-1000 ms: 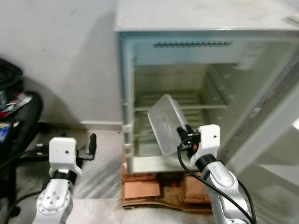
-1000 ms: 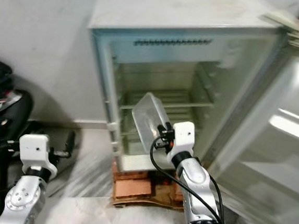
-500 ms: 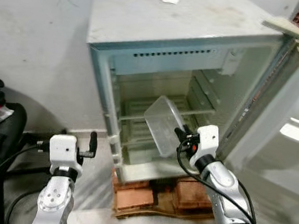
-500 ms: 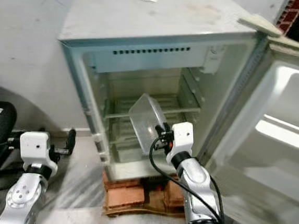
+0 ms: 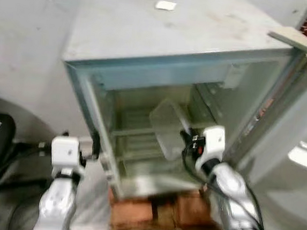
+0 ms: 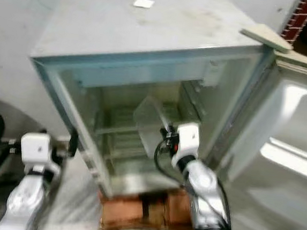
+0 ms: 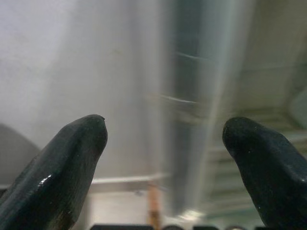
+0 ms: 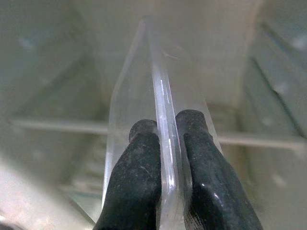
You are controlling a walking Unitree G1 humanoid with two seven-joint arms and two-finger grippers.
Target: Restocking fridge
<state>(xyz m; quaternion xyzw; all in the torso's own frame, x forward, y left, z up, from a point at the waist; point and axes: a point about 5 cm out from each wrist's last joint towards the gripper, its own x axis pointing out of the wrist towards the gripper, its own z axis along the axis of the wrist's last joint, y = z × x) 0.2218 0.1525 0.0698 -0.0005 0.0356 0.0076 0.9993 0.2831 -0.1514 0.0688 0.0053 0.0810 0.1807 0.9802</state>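
In the left eye view we see the clear container (image 5: pixel 168 128) tilted, its long axis running up and away from our right gripper (image 5: pixel 186 138) into the open fridge (image 5: pixel 164 57). The right arm reaches forward, bent.

In the right wrist view, both fingers (image 8: pixel 139 182) pinch the transparent rim.

In the left wrist view, our left gripper (image 7: pixel 163 148) stands apart, holding nothing.

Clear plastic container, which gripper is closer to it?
Right. The right gripper is clamped on the clear plastic container inside the fridge; the left gripper hangs open outside it.
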